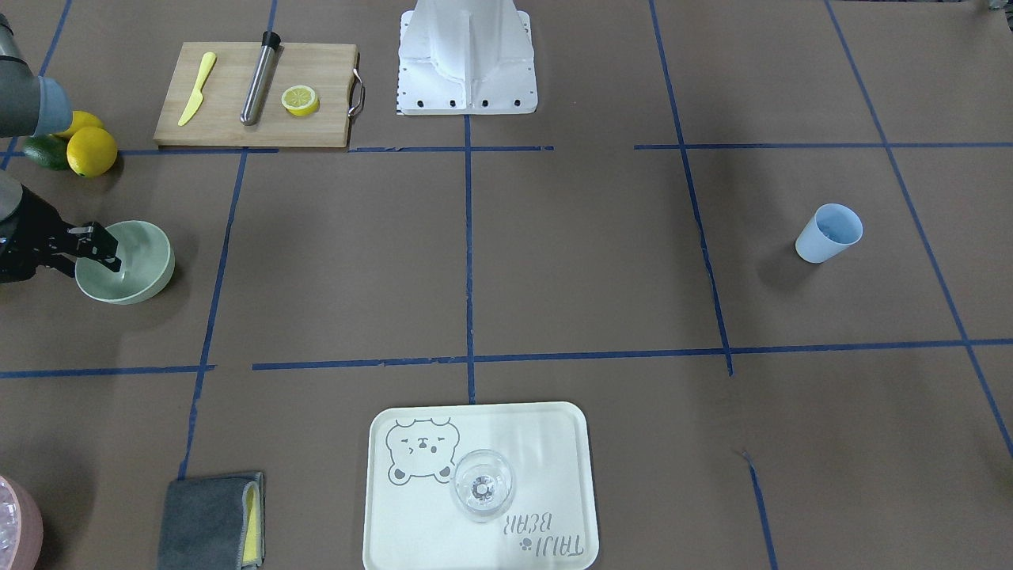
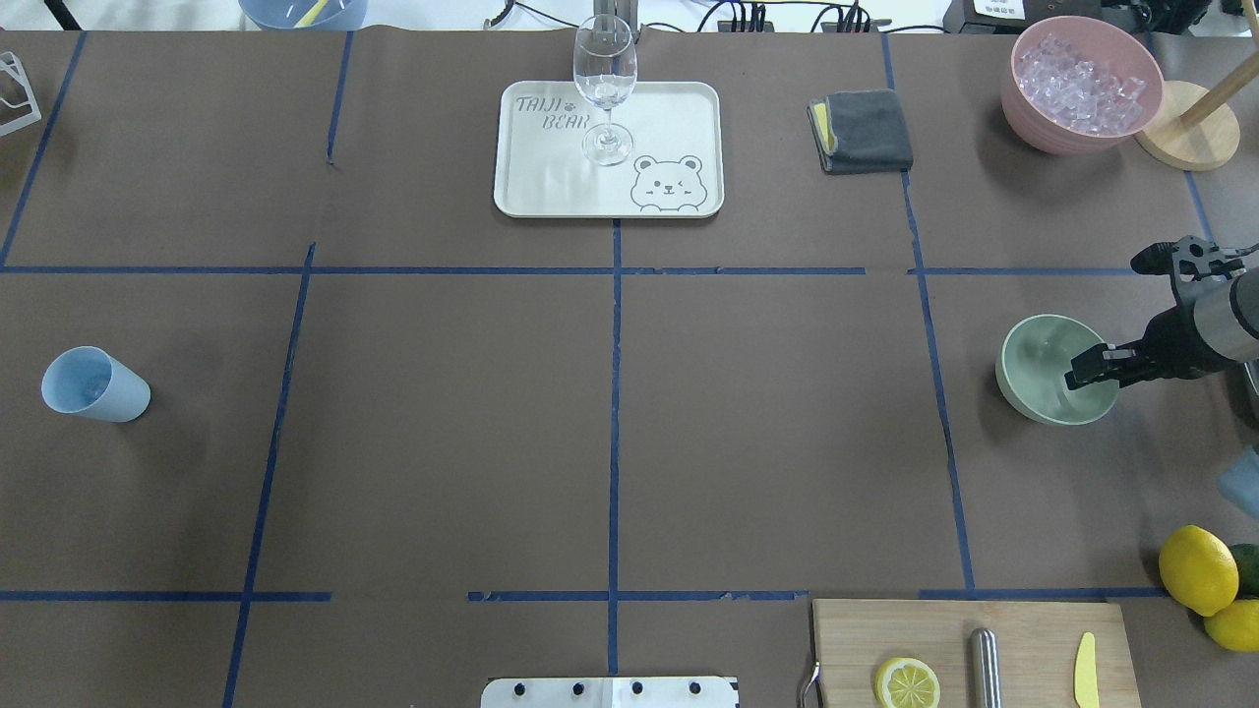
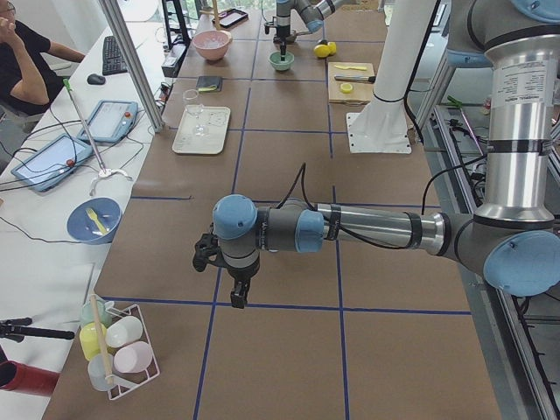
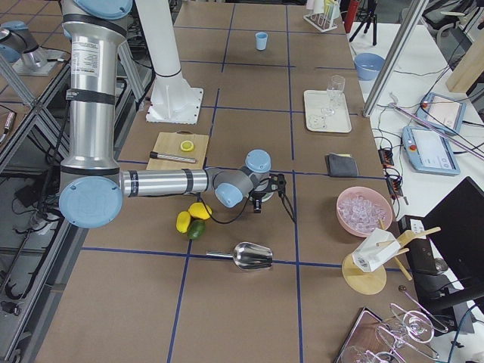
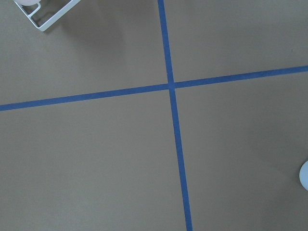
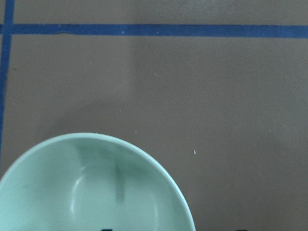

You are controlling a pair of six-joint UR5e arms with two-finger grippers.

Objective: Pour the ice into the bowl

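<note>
Cutting board carries yellow knife, steel muddler and lemon half. Wine glass stands on bear tray. Grey cloth and blue cup sit on bench.

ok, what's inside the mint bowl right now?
The mint-green bowl looks empty where visible. The right gripper hides a patch at its rim. The ice is in the pink bowl.

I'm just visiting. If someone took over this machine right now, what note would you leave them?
Right gripper: at the mint-green bowl's rim, jaws seemingly apart, one finger inside.
Left gripper: hovering over the table; open or shut unclear.
Ice: clearly seen only in the pink bowl; the blue cup's contents are unclear.
Done: nothing poured, the mint-green bowl is empty.
Left: pour ice into it.
</note>
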